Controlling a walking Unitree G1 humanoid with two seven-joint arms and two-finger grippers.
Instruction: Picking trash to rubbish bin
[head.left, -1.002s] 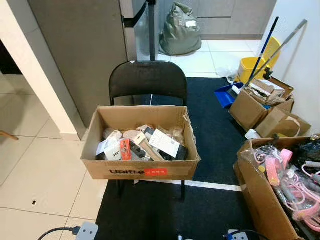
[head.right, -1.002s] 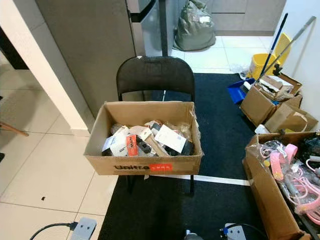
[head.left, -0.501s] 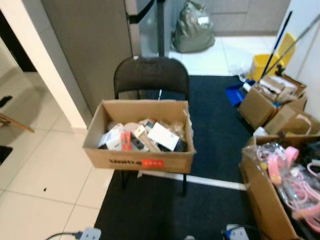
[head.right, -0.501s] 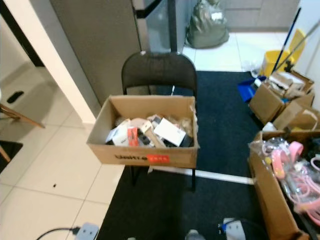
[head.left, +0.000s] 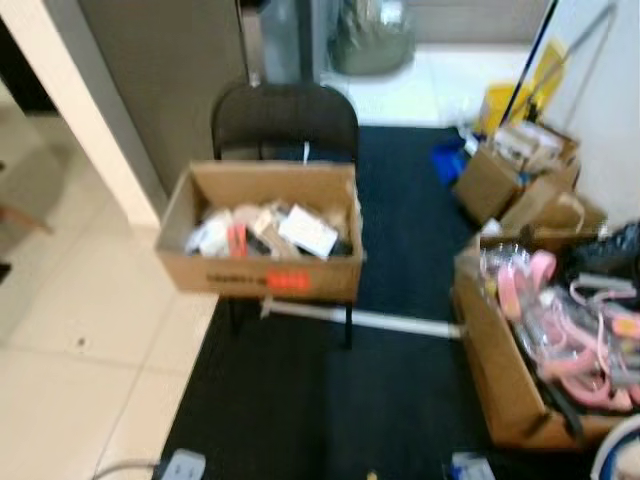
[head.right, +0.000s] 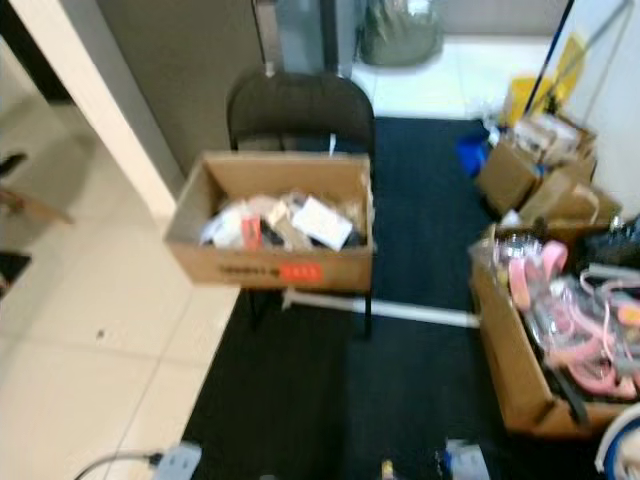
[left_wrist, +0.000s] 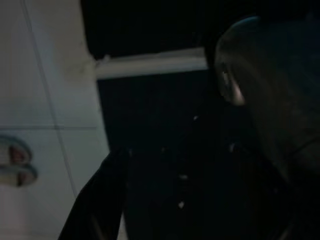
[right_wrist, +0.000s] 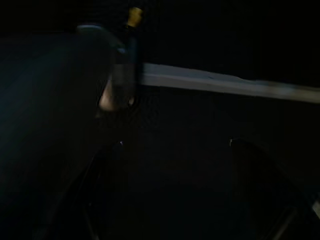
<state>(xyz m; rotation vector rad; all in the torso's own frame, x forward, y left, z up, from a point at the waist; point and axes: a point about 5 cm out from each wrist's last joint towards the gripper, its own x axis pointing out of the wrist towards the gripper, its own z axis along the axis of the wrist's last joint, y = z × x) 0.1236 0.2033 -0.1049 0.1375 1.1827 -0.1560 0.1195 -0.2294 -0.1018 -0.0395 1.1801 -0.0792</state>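
A cardboard box (head.left: 258, 268) of mixed trash (head.left: 268, 230) sits on a black folding chair (head.left: 285, 118), raised to reach height. Both arms are moving over the dark rug (head.right: 300, 400); whether either tool is open cannot be told in the dark wrist views.

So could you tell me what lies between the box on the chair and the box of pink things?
Bare dark carpet crossed by a white strip, seen in both eye views.
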